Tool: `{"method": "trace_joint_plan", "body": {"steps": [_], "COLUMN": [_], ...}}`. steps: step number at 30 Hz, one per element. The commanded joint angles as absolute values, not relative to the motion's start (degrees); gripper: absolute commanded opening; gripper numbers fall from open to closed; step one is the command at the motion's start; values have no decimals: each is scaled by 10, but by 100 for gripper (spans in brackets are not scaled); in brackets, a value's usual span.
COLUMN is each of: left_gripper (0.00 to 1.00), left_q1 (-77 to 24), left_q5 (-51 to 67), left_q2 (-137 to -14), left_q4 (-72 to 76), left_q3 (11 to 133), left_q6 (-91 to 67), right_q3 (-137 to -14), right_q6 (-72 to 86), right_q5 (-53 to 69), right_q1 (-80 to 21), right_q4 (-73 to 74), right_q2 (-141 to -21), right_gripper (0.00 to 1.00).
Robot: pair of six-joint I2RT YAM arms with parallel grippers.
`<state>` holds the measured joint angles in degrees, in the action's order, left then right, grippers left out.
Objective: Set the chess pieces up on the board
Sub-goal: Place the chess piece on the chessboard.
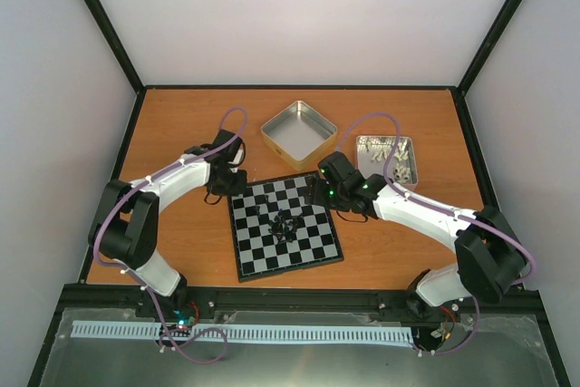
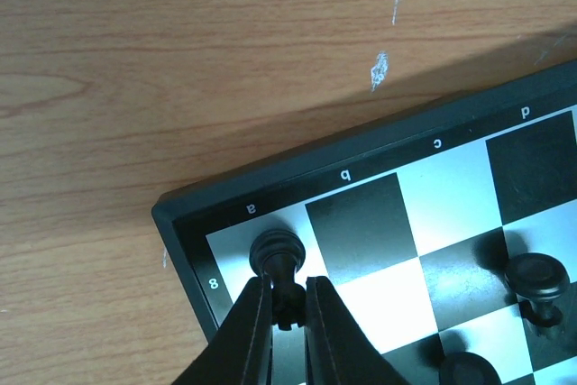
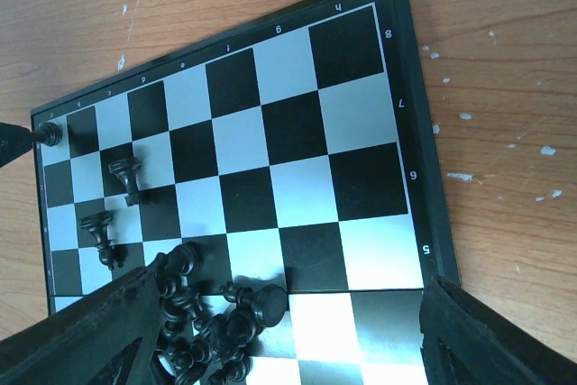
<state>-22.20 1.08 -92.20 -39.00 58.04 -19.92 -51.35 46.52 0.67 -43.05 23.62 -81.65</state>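
The board [image 1: 311,251] lies mid-table with a heap of black chess pieces [image 1: 283,223] at its centre. My left gripper [image 1: 232,190] is at the board's far left corner. In the left wrist view it [image 2: 288,306] is shut on a black chess piece [image 2: 277,252] whose base is at the corner square by the "8" on the board's rim [image 2: 270,188]. My right gripper [image 1: 315,195] hangs over the board's far edge. In the right wrist view it [image 3: 288,349] is wide open and empty near the board's far right corner. Two pieces [image 3: 126,178] stand near the left files of the board [image 3: 361,87].
An empty square metal tin [image 1: 299,133] stands behind the board. A second tin [image 1: 387,159] with pale pieces is at the back right. Two more black pieces [image 2: 535,279] stand near the held one. Bare wooden table [image 1: 181,242] surrounds the board.
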Motion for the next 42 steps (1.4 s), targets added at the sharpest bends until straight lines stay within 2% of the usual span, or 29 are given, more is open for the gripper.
{"method": "trace_joint_plan", "body": {"steps": [1,19,31,34,39,42], "left_gripper": [1,8,22,23,32,42], "left_q1": [-220,-218,-214,-215,-215,-215], "left_q5": [4,2,-1,4,-4,-4], "left_q2": [-929,-936,-937,-932,-924,-889], "left_q4": [-406,-422,-435,-434,-437,-424], "left_q3": [599,618,625,628,636,637], "left_q6": [-185,-176,-178,-175,-176,-175], "right_q3": [-521,-518,-511,-512,-513,-516], "right_q6": [463,464,473,472,466,440], "right_q5": [0,2,7,10,11,20], "right_q1": [-428,-428,-428,-428,-428,-429], "right_q4": [233,228,219,217,218,217], "right_q2": [-817,-821,-828,-831,-830,-829], "right_gripper": [78,78,78,78,78,75]}}
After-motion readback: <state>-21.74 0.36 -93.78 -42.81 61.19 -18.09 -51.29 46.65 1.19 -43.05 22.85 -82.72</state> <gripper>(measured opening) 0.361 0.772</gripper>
